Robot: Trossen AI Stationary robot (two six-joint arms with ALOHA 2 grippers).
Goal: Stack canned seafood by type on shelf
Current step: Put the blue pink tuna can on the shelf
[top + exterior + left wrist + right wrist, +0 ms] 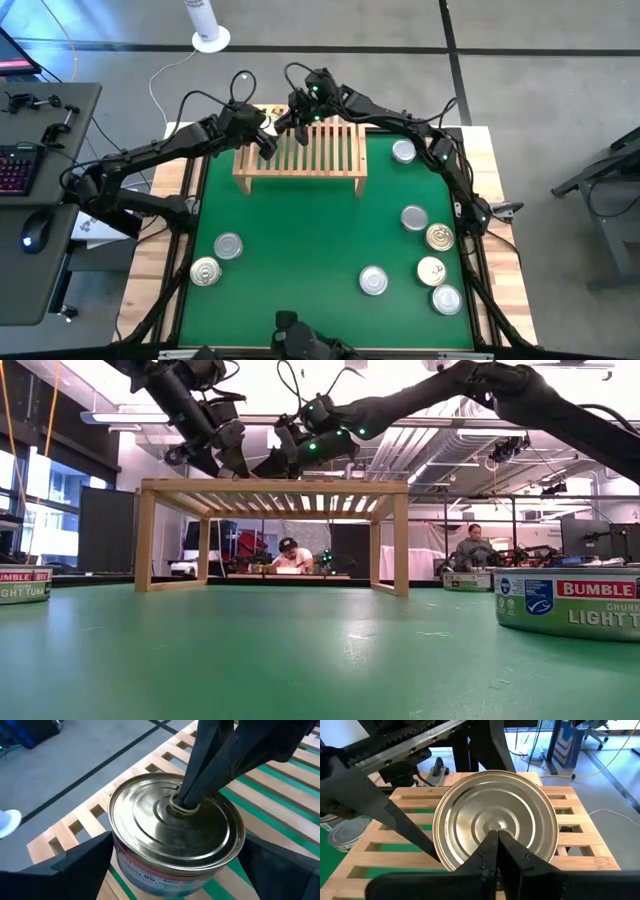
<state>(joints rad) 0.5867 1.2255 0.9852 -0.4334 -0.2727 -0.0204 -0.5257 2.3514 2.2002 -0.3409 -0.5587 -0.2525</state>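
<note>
Right claw (497, 842): closed, tip pressing tin (175, 825) lid centre, arm reaching from 3 o'clock.
Left claw (175, 865): wide, straddling the tin on shelf (300, 150).

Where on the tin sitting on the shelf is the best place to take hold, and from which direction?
Grip the tin by its curved side wall, across the width, coming down from above. It stands upright on the shelf, short and round. The flat lid offers only its pull ring to pinch, and the right end effector presses its centre.

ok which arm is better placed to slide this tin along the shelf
Left, probably: the left claw flanks the tin by its sides on the shelf, while the right claw, shut, only touches its lid from above.
</note>
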